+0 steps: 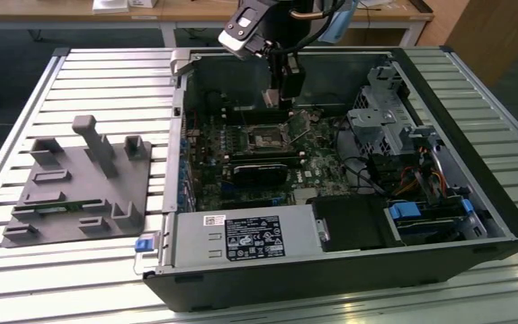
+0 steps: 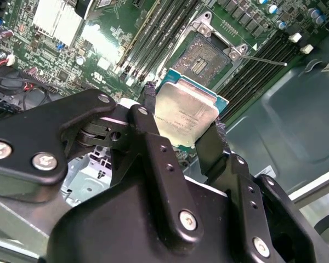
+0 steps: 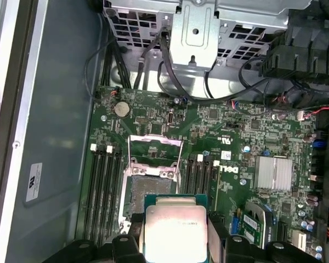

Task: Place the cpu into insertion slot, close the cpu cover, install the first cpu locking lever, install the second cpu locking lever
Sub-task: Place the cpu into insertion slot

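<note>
My gripper is shut on the cpu, a flat square chip with a dull silver top, pinched at two opposite edges by the black fingers. It hangs a short way above the green board, roughly over the insertion slot. In the first wrist view the cpu partly hides the dark socket recess. The cpu cover stands flipped open past the socket. A thin wire lever sticks out to one side. In the exterior view my gripper is inside the computer case, above the socket.
Memory slots flank the socket on both sides. A finned heat sink and a metal drive cage with cables lie nearby. The case walls enclose the board. A grey parts fixture rests on the slatted table at the exterior view's left.
</note>
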